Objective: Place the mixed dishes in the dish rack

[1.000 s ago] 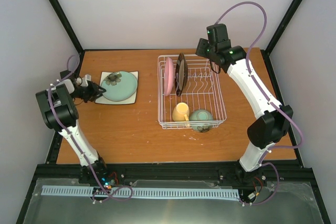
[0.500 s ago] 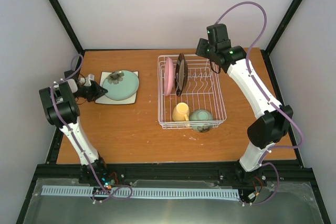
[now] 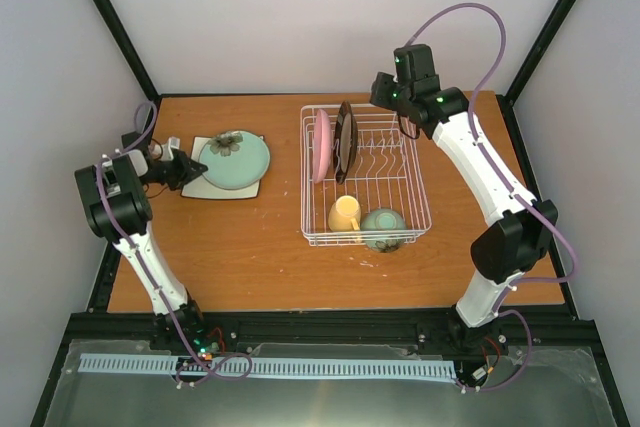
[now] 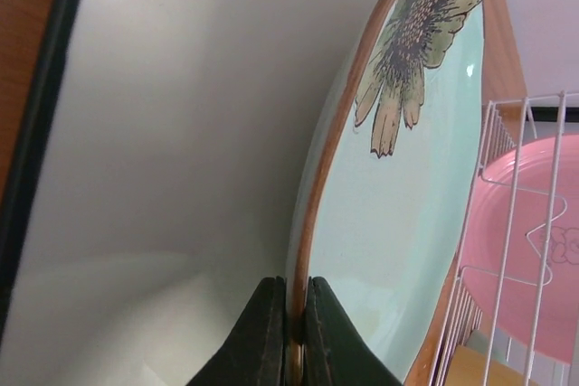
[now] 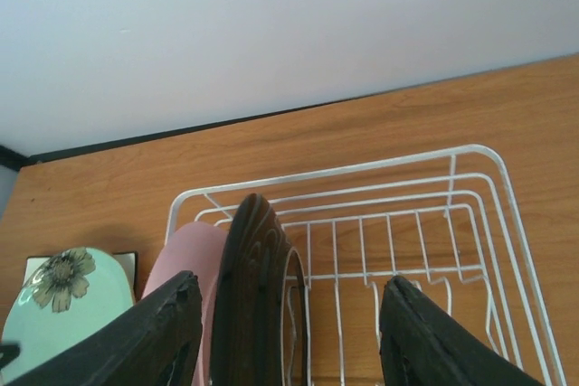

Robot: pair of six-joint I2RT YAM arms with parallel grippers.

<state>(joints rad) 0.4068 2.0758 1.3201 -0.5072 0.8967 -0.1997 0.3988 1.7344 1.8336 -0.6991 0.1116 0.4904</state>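
Plates are what we see first, on the left side of the counter (image 3: 250,257). The left tool (image 4: 291,332) is pinched tight on the rim of the teal flower-marked plate (image 4: 398,205). That plate is tipped up over the cream square plate (image 3: 235,192), which lies flat on the counter. We cannot tell if the far edge of the teal plate touches the cream one.

Next, to the right, is the dish rack (image 3: 415,202). The pink round plate (image 3: 322,145) and the dark brown round plate (image 3: 345,139) stand on their edges, side by side, at its far left end. The yellow handled mug (image 3: 345,214) and the pale green bowl (image 3: 384,227) sit next to each other at its near end. The tines to the right of the brown plate hold nothing.

The right tool (image 5: 291,285) hangs over the far end of the rack. Its two fingers are spread wide and it holds nothing.

We think the step in hand is picking up the teal plate. Four dishes are in the rack and two are left. The next move should lift the plate clear of the cream one, carry it to the right, and stand it on its edge between free tines. The grip is only on the thin rim, so the plate could slip or bump the pink plate if we rush.
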